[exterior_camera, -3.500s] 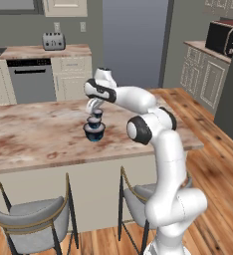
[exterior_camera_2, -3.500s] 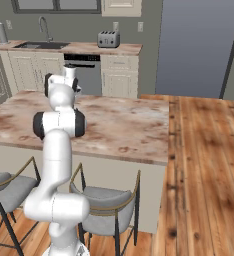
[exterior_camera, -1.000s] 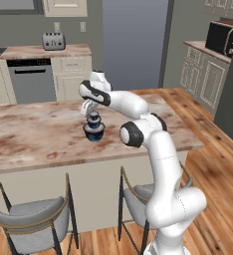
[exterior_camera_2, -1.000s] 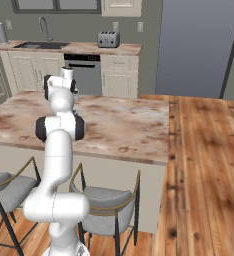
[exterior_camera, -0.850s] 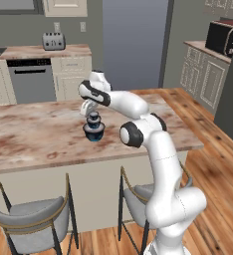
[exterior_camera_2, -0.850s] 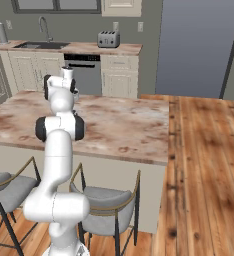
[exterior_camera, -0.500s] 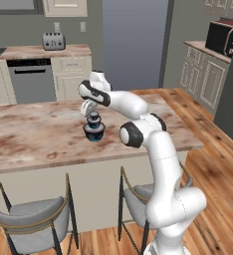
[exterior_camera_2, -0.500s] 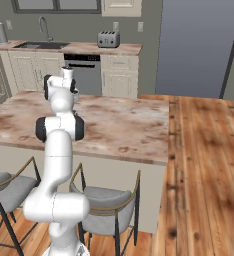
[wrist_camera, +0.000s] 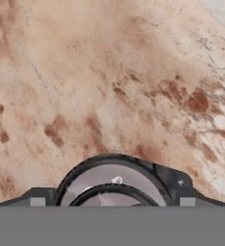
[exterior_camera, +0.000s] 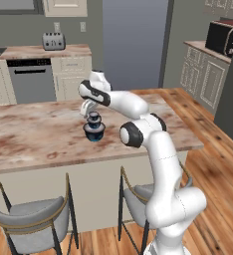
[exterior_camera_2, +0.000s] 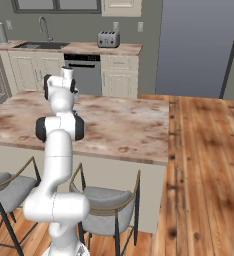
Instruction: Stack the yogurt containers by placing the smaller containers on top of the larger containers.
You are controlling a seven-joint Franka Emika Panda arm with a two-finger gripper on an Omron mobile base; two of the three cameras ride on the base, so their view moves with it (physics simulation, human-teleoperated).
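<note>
The yogurt containers stand as one stack on the marble island in the left base view. The widest tub (exterior_camera: 94,131) is at the bottom, a smaller tub (exterior_camera: 93,122) sits in it, and the tiny one (exterior_camera: 93,116) is on top. My gripper (exterior_camera: 92,110) hangs straight down just over the top of the stack. In the hand view the dark round rims of the stacked tubs (wrist_camera: 112,181) lie right below the gripper (wrist_camera: 112,199). Its dark fingertips (wrist_camera: 37,198) stand wide on either side, open, with a gap to the top tub. In the right base view my own arm hides the stack.
The marble island (exterior_camera: 34,134) stretches wide to the left of the stack and in front of it. Two grey stools (exterior_camera: 31,224) stand at its near edge. A toaster (exterior_camera: 53,42) sits on the back counter and a microwave (exterior_camera: 222,37) at the far right.
The fingers have spread apart from the top tub. The stack and the arm stay where they were.
</note>
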